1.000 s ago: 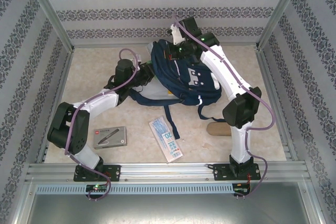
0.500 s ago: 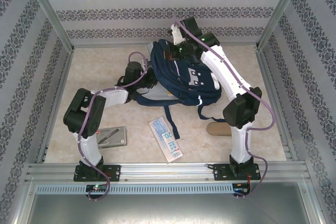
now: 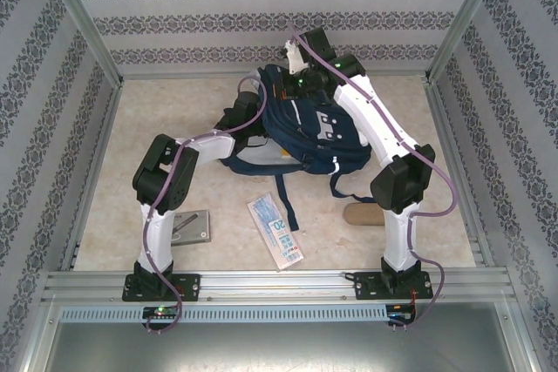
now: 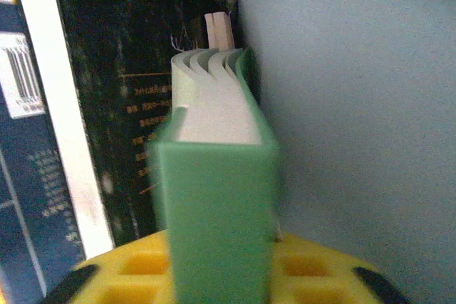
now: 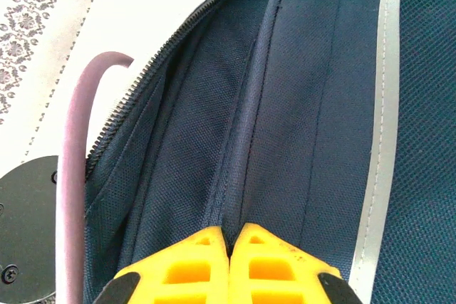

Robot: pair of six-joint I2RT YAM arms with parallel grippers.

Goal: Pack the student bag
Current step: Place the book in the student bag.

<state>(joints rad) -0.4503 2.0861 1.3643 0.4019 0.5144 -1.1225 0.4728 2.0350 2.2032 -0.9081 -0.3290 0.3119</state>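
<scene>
Moved since a second ago: left arm, swung from the left side to the mouth of the navy-blue fabric student bag (image 3: pixel 301 132). Left gripper (image 4: pixel 221 268): thin green-covered book (image 4: pixel 214 190) is seen between its fingers, inside the bag; held or released cannot be told. Right gripper (image 5: pixel 229 236): clenched on the bag's rim fabric. Left unpacked, nearer than both grippers: grey flat case (image 3: pixel 193 226), white-and-blue packet (image 3: pixel 277 233), tan oblong item (image 3: pixel 359 213).

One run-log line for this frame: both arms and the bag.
left gripper: inside student bag, at green book, grip unclear | right gripper: shut, pinching bag's opening edge | blue-white pack: outside bag
</scene>
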